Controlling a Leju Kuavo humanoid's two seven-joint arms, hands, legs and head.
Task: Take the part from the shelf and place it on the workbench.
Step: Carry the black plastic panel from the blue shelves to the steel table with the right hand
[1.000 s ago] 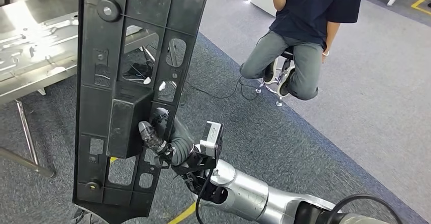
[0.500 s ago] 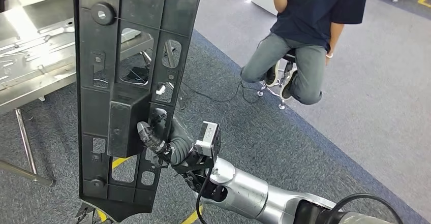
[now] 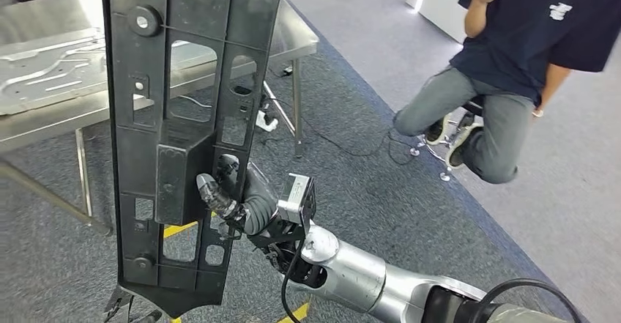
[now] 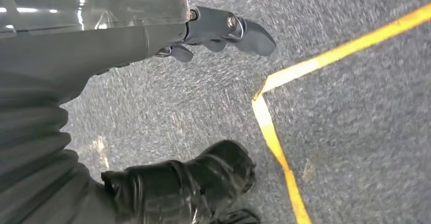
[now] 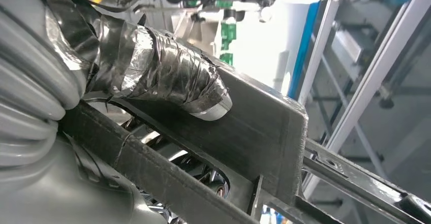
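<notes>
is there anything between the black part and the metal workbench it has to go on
Nothing visible blocks the way. The right hand holds the black part upright, and the metal workbench shows just behind it with open carpet below. The seated person is off to the other side, well clear of that path.

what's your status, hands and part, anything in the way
Right hand grips the long black plastic panel, held upright. Left hand hangs over the carpet, holding nothing. Metal workbench beyond the panel; seated person off to the right.
</notes>
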